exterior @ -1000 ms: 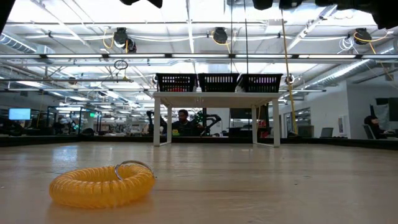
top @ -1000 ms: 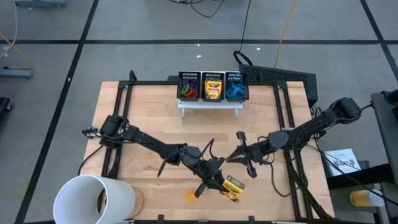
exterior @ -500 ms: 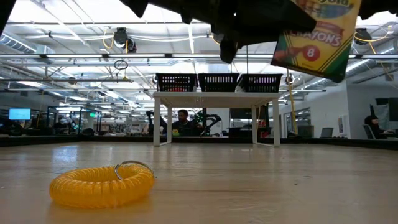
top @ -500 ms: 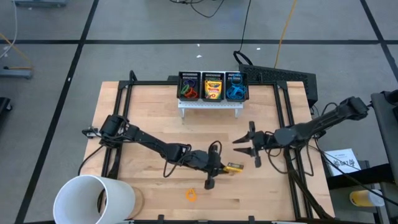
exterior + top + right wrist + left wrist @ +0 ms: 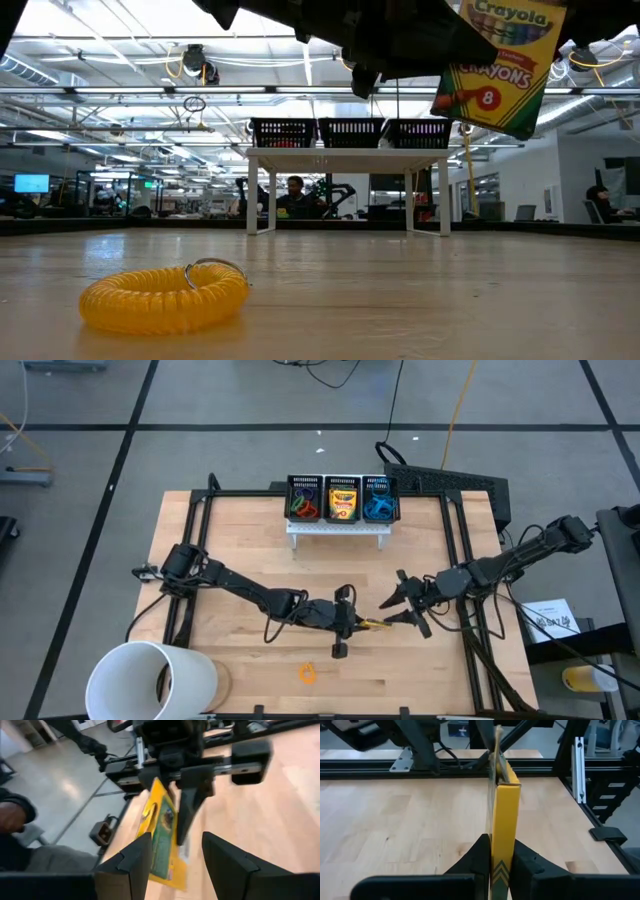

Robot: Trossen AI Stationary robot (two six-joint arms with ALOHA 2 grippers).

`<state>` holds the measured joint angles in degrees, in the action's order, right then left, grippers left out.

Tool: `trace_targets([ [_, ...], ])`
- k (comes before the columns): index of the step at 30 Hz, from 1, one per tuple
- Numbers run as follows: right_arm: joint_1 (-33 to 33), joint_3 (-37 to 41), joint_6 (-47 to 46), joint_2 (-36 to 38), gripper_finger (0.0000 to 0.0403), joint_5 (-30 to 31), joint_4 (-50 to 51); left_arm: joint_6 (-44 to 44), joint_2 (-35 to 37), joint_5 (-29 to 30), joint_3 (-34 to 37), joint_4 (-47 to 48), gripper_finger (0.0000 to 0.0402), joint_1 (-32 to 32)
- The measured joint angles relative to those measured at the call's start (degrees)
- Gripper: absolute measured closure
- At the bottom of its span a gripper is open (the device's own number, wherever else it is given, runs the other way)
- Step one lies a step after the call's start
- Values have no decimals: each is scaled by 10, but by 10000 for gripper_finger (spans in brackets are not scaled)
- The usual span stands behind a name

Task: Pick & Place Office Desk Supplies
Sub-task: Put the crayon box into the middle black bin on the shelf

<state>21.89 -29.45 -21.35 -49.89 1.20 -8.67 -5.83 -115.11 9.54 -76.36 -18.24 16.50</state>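
So the left gripper is pinching the crayon box by its broad faces, up off the tabletop. Right gripper is partly open around it. Light, stiff cardboard, slick sides, probably best grabbed across the flat faces.

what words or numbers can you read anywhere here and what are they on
"Crayola" on the crayon box held in the left gripper, low view.
"CRAYONS" on the same box, below the brand.
"8" in a red circle on the same box.
Print on the crayon box in the middle bin: too small to read.
Paper sheet beside the table: unreadable.
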Motion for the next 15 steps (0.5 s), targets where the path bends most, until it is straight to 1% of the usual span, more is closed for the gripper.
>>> trace_targets([
  [3,-1,0,-5,0,237,-27,-1,2,0,-1,0,0,367,-1],
  [9,0,0,-5,5,238,-32,-10,0,0,-5,0,2,365,-1],
  [15,2,0,-5,5,238,-79,-28,-5,0,-4,0,1,358,-1],
])
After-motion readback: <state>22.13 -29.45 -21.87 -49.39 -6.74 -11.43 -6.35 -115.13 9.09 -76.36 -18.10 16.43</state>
